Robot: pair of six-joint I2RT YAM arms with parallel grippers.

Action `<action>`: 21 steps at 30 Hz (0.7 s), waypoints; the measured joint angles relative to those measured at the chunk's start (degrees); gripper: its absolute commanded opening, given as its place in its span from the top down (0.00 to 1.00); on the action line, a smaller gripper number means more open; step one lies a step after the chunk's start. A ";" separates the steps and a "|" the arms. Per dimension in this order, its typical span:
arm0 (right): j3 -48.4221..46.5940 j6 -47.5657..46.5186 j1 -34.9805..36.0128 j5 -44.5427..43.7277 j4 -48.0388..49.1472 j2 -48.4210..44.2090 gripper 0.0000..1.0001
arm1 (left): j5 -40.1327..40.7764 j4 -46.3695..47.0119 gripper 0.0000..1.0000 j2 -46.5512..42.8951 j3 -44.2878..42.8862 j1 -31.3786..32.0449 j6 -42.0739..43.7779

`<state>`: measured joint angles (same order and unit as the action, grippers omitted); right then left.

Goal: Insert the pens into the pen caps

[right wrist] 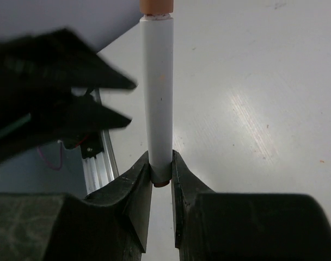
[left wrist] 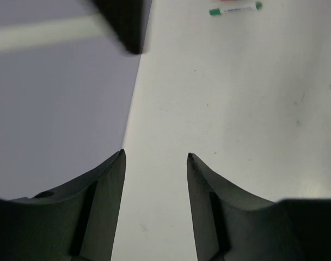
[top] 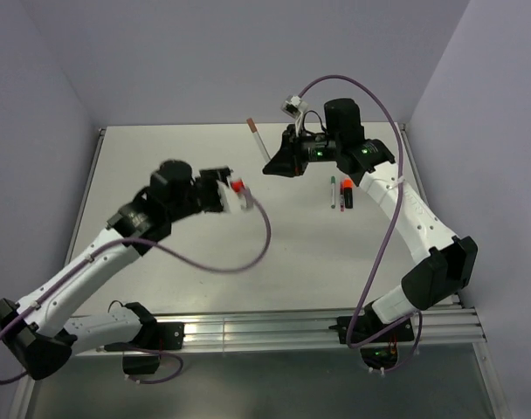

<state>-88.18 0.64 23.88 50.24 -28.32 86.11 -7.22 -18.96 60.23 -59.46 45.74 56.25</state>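
Note:
My right gripper (top: pixel 271 166) (right wrist: pixel 160 159) is shut on the low end of a thin white pen (top: pixel 257 138) (right wrist: pixel 158 92). The pen points up and away, with a brownish-red cap (top: pixel 251 122) (right wrist: pixel 156 6) on its far end. My left gripper (top: pixel 242 197) (left wrist: pixel 155 156) hovers open above the table, left of the right gripper, with nothing between its jaws. A small red-orange piece (top: pixel 237 186) shows at its tip in the top view; I cannot tell what it is. A white pen with a green cap (top: pixel 333 192) (left wrist: pixel 236 9) and the black marker (top: pixel 347 195) lie side by side on the table.
The white table (top: pixel 204 279) has a metal rail (top: pixel 318 332) along its near edge and grey walls behind and at both sides. A purple cable (top: pixel 248 257) loops from the left arm over the table's middle.

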 measured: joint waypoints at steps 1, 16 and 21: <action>0.00 0.20 0.00 0.66 0.04 -0.37 1.00 | -1.57 -0.87 0.48 1.64 -3.34 -2.99 -4.96; 0.61 1.40 0.63 5.53 0.76 -6.86 1.00 | -30.58 22.25 0.41 3.17 -9.35 -33.07 -84.17; 2.56 0.98 1.11 8.31 1.79 -7.76 1.00 | -35.78 36.06 0.39 4.74 -7.06 -33.22 -98.84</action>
<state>-85.62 1.63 24.99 58.54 -26.52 78.35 -43.00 17.10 64.97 -66.52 12.51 -42.59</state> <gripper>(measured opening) 0.238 0.595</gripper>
